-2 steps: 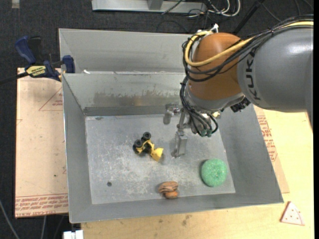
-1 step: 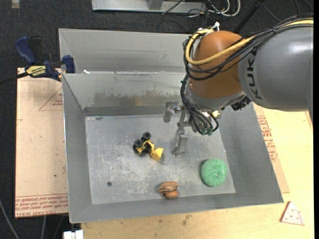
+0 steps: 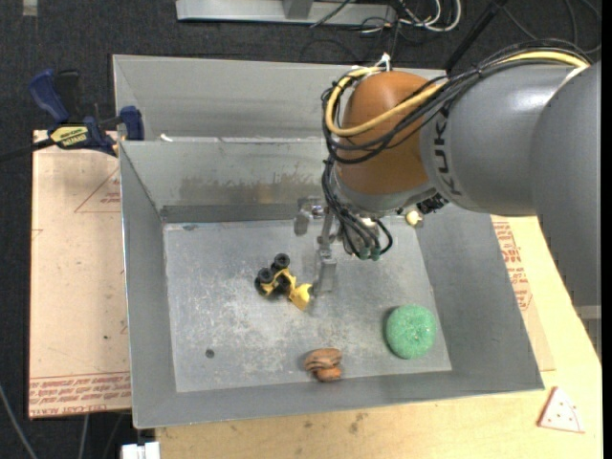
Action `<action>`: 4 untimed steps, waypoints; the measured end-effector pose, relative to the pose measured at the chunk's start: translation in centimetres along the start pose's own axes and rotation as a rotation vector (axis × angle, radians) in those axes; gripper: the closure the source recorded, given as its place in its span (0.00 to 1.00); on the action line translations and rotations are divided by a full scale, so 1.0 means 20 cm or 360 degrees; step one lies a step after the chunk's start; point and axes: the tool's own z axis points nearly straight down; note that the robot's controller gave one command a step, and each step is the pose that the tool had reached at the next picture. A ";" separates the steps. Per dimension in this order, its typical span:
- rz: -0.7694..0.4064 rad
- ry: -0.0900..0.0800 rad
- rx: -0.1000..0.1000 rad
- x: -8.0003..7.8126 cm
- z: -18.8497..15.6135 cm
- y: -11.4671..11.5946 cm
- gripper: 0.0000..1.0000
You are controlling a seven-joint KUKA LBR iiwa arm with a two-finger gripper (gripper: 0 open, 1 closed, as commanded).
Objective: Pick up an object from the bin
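My gripper point(image 3: 326, 273) hangs below the arm's orange cover, over the middle of the bin floor. Its lower end sits just above and to the right of a small yellow and black toy vehicle point(image 3: 282, 285), close to the toy's yellow right end. Whether it touches the toy I cannot tell. I see nothing held in the gripper. A round green spongy ball point(image 3: 410, 331) lies to the lower right of the gripper. A small brown lump point(image 3: 324, 363) rests near the bin's front wall, below the gripper.
The arm with its orange cover and cables reaches in from the right and covers the bin's back right part. The three loose things lie well apart on the grey floor.
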 end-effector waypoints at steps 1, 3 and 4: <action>0.0135 0.0023 0.0000 0.00 0.30 0.07 0.00; -0.0212 0.0016 -0.0001 -0.03 0.36 0.08 1.00; -0.0212 0.0016 -0.0002 -0.03 0.36 0.08 1.00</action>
